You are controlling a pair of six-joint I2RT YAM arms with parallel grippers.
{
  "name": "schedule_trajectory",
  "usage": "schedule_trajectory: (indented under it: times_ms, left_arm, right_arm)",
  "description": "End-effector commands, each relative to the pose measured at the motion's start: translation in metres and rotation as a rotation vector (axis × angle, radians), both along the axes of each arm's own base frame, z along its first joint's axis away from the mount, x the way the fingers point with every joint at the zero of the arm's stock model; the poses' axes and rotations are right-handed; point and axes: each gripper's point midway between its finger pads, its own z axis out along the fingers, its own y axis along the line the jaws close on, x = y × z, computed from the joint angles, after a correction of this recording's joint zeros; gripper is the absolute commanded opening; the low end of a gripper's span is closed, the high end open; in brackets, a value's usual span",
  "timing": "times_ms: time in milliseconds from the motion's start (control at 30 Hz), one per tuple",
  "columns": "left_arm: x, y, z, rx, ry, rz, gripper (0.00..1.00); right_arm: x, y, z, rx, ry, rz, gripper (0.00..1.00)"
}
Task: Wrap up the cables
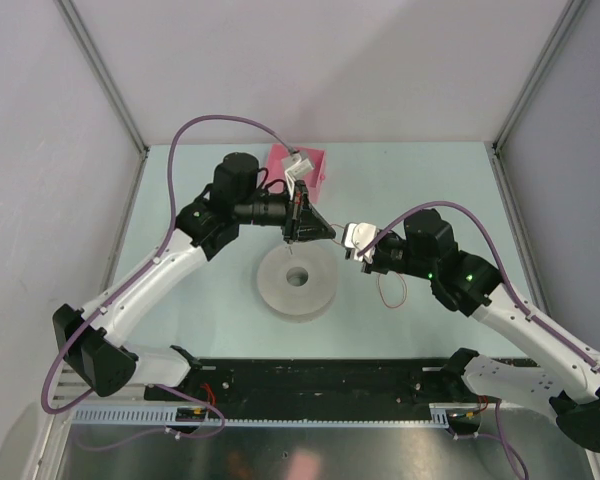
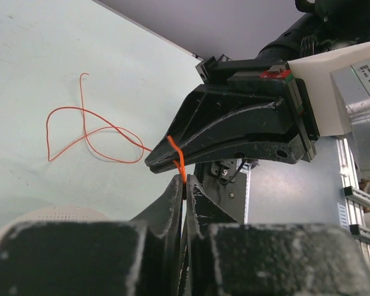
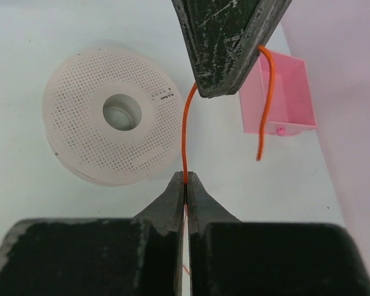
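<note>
The cable is a thin orange wire. In the left wrist view its loose loops [image 2: 92, 131] lie on the table. My left gripper [image 2: 185, 180] is shut on the wire, just above the right gripper's shut fingers [image 2: 234, 132], where the wire crosses the tip [image 2: 175, 153]. In the right wrist view my right gripper [image 3: 185, 179] is shut on the wire [image 3: 186, 132], which rises to the left gripper's fingers [image 3: 228, 43]; a free end [image 3: 266, 105] hangs beside them. From above, both grippers, left [image 1: 325, 230] and right [image 1: 346, 240], meet tip to tip above the table, the wire loop [image 1: 391, 304] below the right one.
A white perforated spool [image 1: 298, 281] lies flat on the table just near of the grippers; it also shows in the right wrist view [image 3: 111, 120]. A pink open box [image 1: 314, 164] stands at the back, also in the right wrist view [image 3: 287, 98]. Grey walls enclose the table.
</note>
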Motion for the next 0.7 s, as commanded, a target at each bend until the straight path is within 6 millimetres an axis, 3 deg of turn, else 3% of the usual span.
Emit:
schedule_trajectory:
  times_ms: [0, 67, 233, 300, 400, 533, 667]
  left_arm:
    - [-0.004, -0.001, 0.014, -0.014, -0.059, -0.021, 0.03]
    - [-0.007, 0.0, 0.01, -0.009, -0.045, -0.03, 0.01]
    - [-0.012, 0.002, 0.0, 0.001, -0.002, -0.03, 0.0]
    - [-0.01, 0.002, -0.001, 0.003, 0.015, -0.019, 0.0]
    - [-0.005, 0.001, -0.002, 0.009, 0.048, 0.021, 0.0]
    - [-0.003, 0.001, -0.001, 0.007, 0.089, 0.047, 0.0]
    - [-0.003, 0.002, 0.005, -0.014, 0.117, 0.056, 0.0]
  right_arm:
    - [0.004, 0.0, 0.026, 0.028, -0.068, -0.009, 0.0]
    - [0.006, -0.001, 0.028, 0.03, -0.07, -0.027, 0.13]
    - [0.008, -0.001, 0.041, 0.09, -0.077, -0.053, 0.68]
    - [0.007, 0.003, 0.049, 0.134, -0.078, -0.043, 0.85]
    - [0.0, 0.011, 0.062, 0.203, -0.085, 0.003, 0.94]
    - [-0.006, 0.021, 0.075, 0.279, -0.087, 0.043, 0.98]
    - [-0.007, 0.026, 0.075, 0.319, -0.075, 0.054, 0.99]
